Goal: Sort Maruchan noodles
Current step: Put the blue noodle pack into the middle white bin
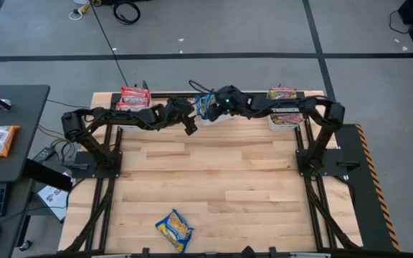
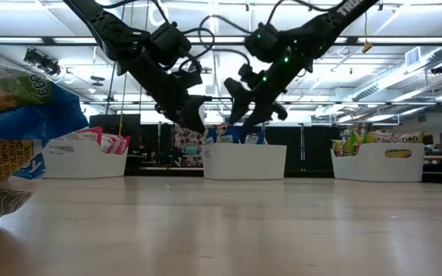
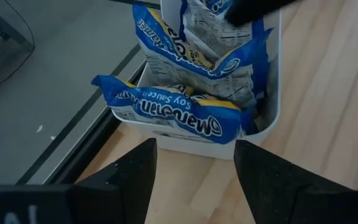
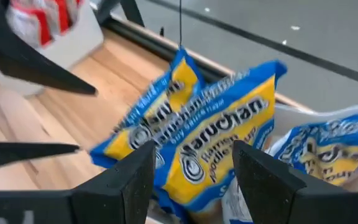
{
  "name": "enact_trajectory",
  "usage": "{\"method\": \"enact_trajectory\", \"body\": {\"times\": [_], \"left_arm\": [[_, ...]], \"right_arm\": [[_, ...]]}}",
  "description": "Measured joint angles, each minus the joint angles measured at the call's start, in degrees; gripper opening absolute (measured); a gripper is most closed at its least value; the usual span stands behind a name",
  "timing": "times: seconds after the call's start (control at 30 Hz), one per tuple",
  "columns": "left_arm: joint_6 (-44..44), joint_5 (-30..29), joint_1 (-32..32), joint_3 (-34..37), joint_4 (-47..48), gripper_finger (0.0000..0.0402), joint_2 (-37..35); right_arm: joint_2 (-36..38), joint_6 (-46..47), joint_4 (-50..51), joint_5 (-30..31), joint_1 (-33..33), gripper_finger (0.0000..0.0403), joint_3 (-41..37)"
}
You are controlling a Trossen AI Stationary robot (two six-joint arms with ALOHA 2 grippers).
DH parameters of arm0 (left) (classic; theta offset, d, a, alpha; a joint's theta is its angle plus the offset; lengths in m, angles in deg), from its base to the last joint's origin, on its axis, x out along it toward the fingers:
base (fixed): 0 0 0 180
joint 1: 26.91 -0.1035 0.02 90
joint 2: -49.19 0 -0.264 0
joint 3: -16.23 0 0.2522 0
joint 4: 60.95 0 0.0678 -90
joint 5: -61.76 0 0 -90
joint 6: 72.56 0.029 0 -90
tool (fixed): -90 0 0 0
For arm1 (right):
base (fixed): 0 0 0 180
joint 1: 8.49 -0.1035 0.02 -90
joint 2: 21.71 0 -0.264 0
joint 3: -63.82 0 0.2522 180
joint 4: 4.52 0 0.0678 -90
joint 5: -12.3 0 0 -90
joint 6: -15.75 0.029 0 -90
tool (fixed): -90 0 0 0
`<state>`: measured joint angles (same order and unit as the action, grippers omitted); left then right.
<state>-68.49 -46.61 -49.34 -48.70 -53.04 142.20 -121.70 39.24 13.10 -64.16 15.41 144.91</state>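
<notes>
A white middle bin (image 1: pixel 208 117) at the table's far edge holds several blue-yellow Maruchan packets (image 3: pixel 185 118). My right gripper (image 4: pixel 194 149) hovers open over this bin, and one blue-yellow packet (image 4: pixel 210 134) shows blurred just beyond its fingers, standing above the others. My left gripper (image 3: pixel 194 146) is open in the air just on the near-left side of the same bin, facing it and touching nothing. Another blue-yellow packet (image 1: pixel 174 229) lies flat by the table's near edge. Red packets (image 1: pixel 133 94) fill the left bin, and green-red ones (image 1: pixel 282 93) the right bin. My right gripper has its open fingers (image 4: pixel 135 180) on either side of the upright blue-yellow packet's near end (image 4: pixel 194 168), coming from above. I cannot tell whether they touch it. The packet's lower part sits among the packets in the middle bin.
Three white bins (image 2: pixel 83 157) (image 2: pixel 244 161) (image 2: pixel 378 161) stand in a row along the far edge. The two grippers (image 2: pixel 194 115) (image 2: pixel 240 103) are close together above the middle bin. The wooden table top (image 1: pixel 214 179) between the arms' bases is bare. A desk stands off the table's left side.
</notes>
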Motion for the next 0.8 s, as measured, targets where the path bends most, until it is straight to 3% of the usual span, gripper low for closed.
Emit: {"method": "enact_trajectory", "body": {"times": [0.27,0.47,0.67,0.8], "left_arm": [[1.6,0.0,-0.5,0.0,1.8,0.0219,0.1],[3.0,0.0,-4.3,0.0,2.0,0.0219,0.1],[3.0,1.0,-8.1,0.1,2.5,0.0219,1.7],[3.1,2.1,-8.0,0.1,1.3,0.0219,6.0]], "right_arm": [[1.9,-7.7,0.4,4.1,0.0,0.0218,0.0],[5.3,-23.4,10.8,19.1,1.8,0.0212,0.0],[2.1,-30.2,17.3,13.9,4.7,0.0197,0.0],[-1.3,-33.9,17.7,13.6,5.2,0.0194,1.4]]}}
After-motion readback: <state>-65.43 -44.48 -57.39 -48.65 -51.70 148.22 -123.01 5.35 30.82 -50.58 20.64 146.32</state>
